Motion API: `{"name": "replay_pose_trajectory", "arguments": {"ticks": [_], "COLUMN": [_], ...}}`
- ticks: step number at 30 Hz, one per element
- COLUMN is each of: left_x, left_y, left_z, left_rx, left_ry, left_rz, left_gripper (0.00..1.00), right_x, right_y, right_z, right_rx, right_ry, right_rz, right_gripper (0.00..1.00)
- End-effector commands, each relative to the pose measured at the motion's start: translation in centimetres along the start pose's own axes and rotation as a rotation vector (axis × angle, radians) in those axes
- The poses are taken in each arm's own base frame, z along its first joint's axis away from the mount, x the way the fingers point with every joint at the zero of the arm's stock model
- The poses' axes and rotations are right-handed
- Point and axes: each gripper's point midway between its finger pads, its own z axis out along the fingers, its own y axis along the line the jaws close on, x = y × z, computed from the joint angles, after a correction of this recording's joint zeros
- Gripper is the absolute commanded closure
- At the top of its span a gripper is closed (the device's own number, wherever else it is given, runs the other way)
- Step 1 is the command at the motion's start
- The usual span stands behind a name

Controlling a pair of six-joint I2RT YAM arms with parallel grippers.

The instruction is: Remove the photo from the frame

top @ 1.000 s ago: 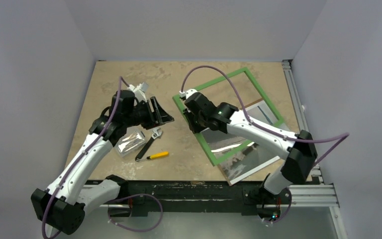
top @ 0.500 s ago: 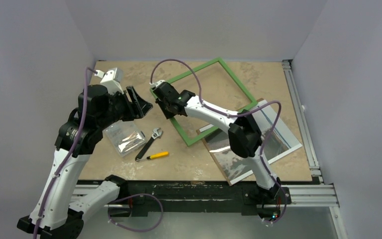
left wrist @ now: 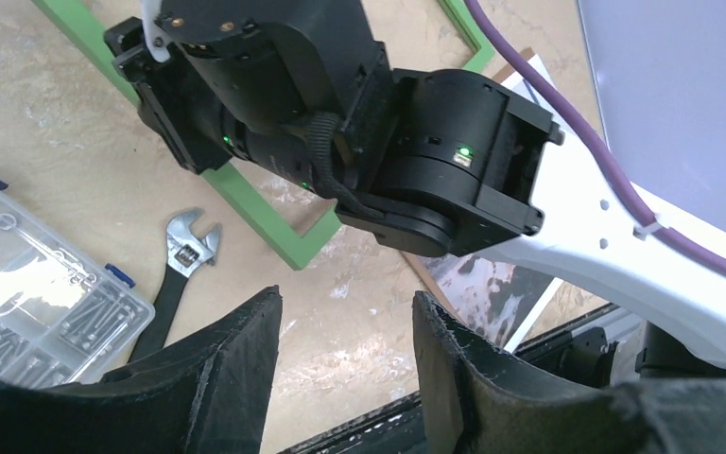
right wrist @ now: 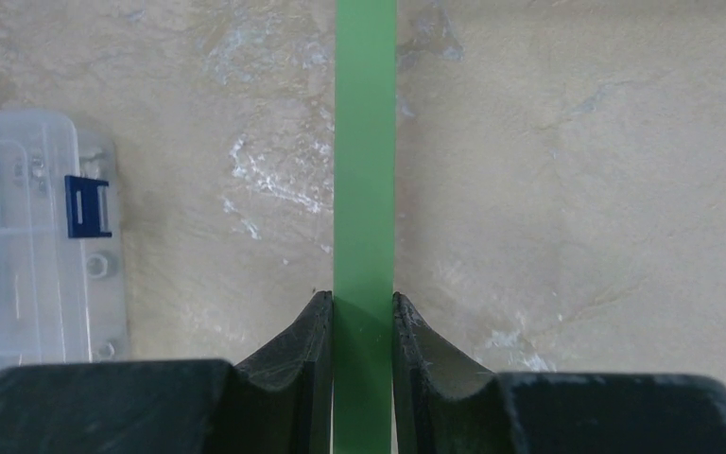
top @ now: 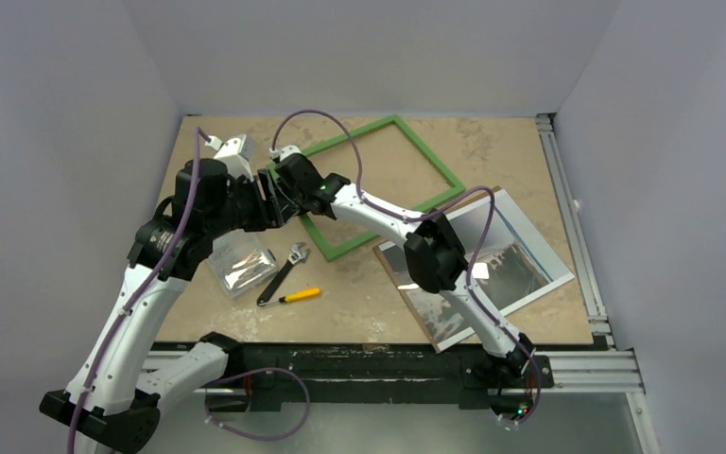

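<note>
As gripper (right wrist: 364, 303) clamps frame (right wrist: 365, 142) — photo (top: 509, 248) seems apart.

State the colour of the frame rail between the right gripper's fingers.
Bright green frame, clearest in the right wrist view.

Bright green frame (top: 430, 152), grey-black-white photo (top: 506, 255), mottled tan table (top: 378, 293), yellow-handled tool (top: 301, 295)

A clear plastic organiser box (top: 239, 270) with blue latches lies on the tan, mottled table (top: 217, 132) — small metal hardware inside. Just to its right lies an adjustable wrench (top: 282, 272), a yellow-handled tool (top: 300, 295) beside its handle end. A brown backing board (top: 418, 315) sits near right.
</note>
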Motion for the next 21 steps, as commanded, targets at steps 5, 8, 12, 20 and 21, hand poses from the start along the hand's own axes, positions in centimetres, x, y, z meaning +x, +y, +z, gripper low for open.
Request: {"name": "replay_pose_trajectory", "arguments": {"ticks": [5, 8, 12, 20, 21], "left_x": [-0.7, -0.5, 0.0, 0.8, 0.9], "left_y": [-0.3, -0.2, 0.3, 0.8, 0.9], "left_z": [0.9, 1.4, 2.2, 3.2, 3.4], "left_rx": [0.012, 0.014, 0.004, 0.000, 0.002], "left_ry": [-0.038, -0.032, -0.018, 0.013, 0.017], "left_rz": [0.060, 0.058, 0.059, 0.049, 0.046], "left_gripper": [0.49, 0.49, 0.49, 0.49, 0.49], "right_x": [-5.3, -5.2, -5.1, -5.5, -5.7], "right_y": [-0.9, -2.0, -3.4, -3.4, -3.4], "right_z": [0.1, 0.6, 1.3, 1.1, 0.5], "right_rx": [0.056, 0.097, 0.111, 0.059, 0.057], "right_ry": [-0.190, -0.196, -0.192, -0.173, -0.168], "right_rz": [0.101, 0.105, 0.110, 0.061, 0.063], "right_gripper": [1.00, 1.00, 1.00, 0.58, 0.48]}}
